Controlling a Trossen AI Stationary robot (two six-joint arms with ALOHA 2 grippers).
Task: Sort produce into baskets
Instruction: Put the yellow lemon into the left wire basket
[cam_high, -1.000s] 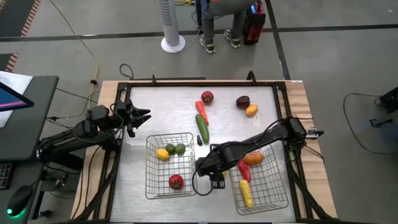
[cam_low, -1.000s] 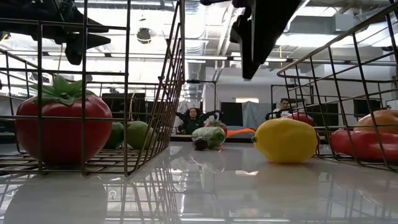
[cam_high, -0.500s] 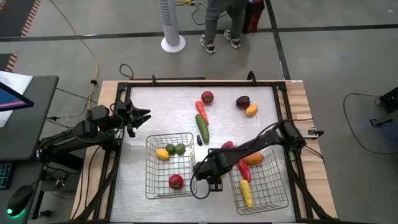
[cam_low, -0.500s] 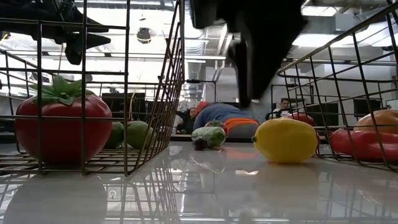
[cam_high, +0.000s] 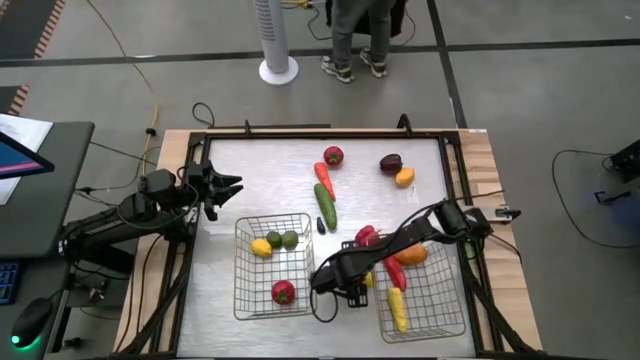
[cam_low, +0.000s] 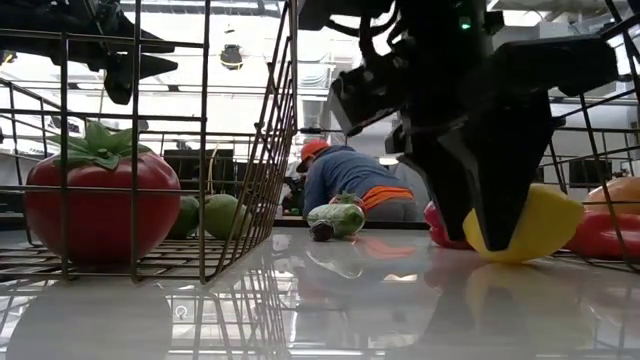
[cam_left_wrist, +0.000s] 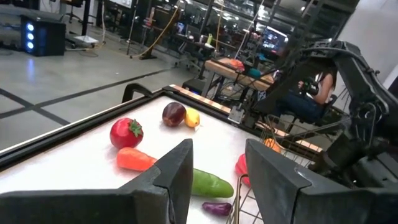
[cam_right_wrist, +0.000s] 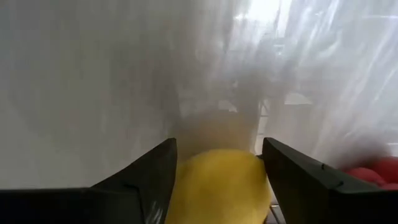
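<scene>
My right gripper (cam_high: 352, 288) is down at the table between the two wire baskets, part open around a yellow lemon-like fruit (cam_low: 535, 225). The fruit also shows in the right wrist view (cam_right_wrist: 217, 183). My left gripper (cam_high: 235, 185) hangs open and empty over the table's left side. The left basket (cam_high: 245, 290) holds a tomato, a yellow piece and green pieces. The right basket (cam_high: 450, 300) holds orange, red and yellow pieces. A tomato (cam_high: 333, 156), carrot (cam_high: 323, 178) and cucumber (cam_high: 326, 207) lie on the table at mid far. My right gripper has the yellow fruit between its two fingers, one on each of its sides (cam_right_wrist: 186, 180). The fingers come from above, pointing down. The fruit sits tilted with its underside on the table, sticking out past the fingers (cam_low: 470, 200) toward the right basket.
A maroon piece (cam_high: 390, 163) and an orange-yellow piece (cam_high: 404, 178) lie at the far right. A red pepper (cam_high: 366, 237) lies by the right basket's far left corner, and a small dark piece (cam_high: 320, 226) lies below the cucumber. A person stands beyond the far edge.
My right gripper has gone down to the table and a little toward the near edge, its fingers part open around the yellow fruit. The fruit has shifted toward the right basket and tipped. The arm's move has uncovered the red pepper.
</scene>
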